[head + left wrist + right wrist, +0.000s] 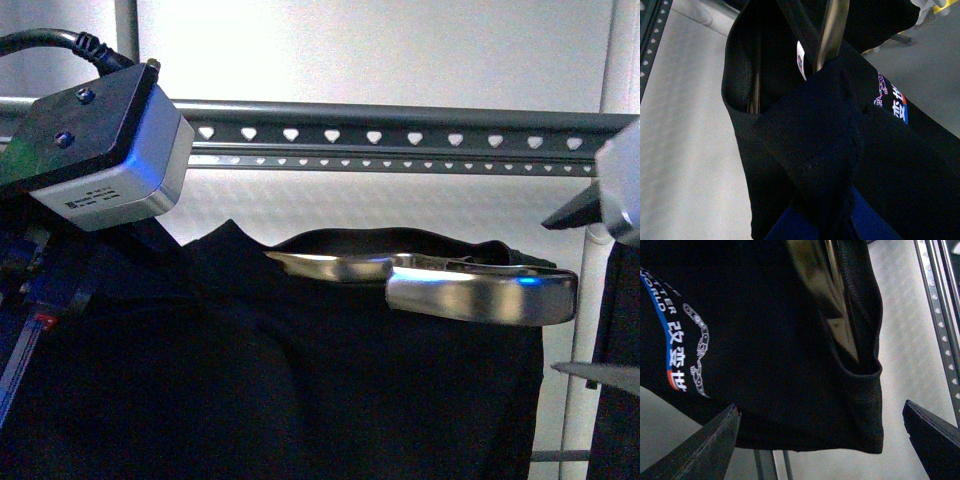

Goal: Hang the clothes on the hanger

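Below the rail of the hanger (pixel 400 135), the clothes (pixel 300 380) hang collar-up, shoulders running along it, a metal bar (pixel 480 292) inside the neck opening. Beside them the right gripper (pixel 821 407) gapes wide, holding nothing; the left gripper (pixel 825 225) is buried in cloth, state unclear.

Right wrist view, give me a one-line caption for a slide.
Open right gripper faces the black T-shirt, chain graphic showing, beside the rack's hole-punched rail.

T-shirt (pixel 765 340) print cropped at frame edge; left hand (pixel 827 220) mostly under fabric.
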Controlling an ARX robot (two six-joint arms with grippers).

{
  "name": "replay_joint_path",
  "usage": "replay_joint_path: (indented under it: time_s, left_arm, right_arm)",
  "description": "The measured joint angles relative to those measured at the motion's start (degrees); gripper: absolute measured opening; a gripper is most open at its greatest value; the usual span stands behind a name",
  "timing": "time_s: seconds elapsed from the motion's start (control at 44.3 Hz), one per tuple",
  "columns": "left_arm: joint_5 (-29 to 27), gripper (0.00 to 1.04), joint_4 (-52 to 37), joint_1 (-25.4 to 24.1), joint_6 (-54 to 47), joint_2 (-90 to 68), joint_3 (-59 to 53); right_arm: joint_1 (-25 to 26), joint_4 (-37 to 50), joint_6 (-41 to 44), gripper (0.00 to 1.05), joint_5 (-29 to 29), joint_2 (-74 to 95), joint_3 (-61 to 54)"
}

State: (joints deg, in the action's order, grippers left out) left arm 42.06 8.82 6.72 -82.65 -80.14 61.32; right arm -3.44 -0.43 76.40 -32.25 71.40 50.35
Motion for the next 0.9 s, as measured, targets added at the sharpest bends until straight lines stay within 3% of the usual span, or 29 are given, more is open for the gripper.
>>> replay_joint_path:
  time_s: [0.451, 0.7, 0.903]
  left_arm:
    - [0.07, 0.04, 0.00, 0.00, -0.48, 0.00, 0.00]
    - [-0.07, 0.04, 0.00, 0.00, -0.66, 0.00, 0.00]
    - [-0.04, 0.04, 0.00, 0.00, -0.68, 0.00, 0.00]
  right_arm:
    - [-2.97, 4.92, -4.50, 0.97, 5.51, 18.97, 13.60]
    - [-3.67, 8.55, -6.95, 0.68, 6.51, 22.75, 15.63]
    - [-3.37, 10.32, -9.44, 0.38, 5.57, 22.77, 15.34]
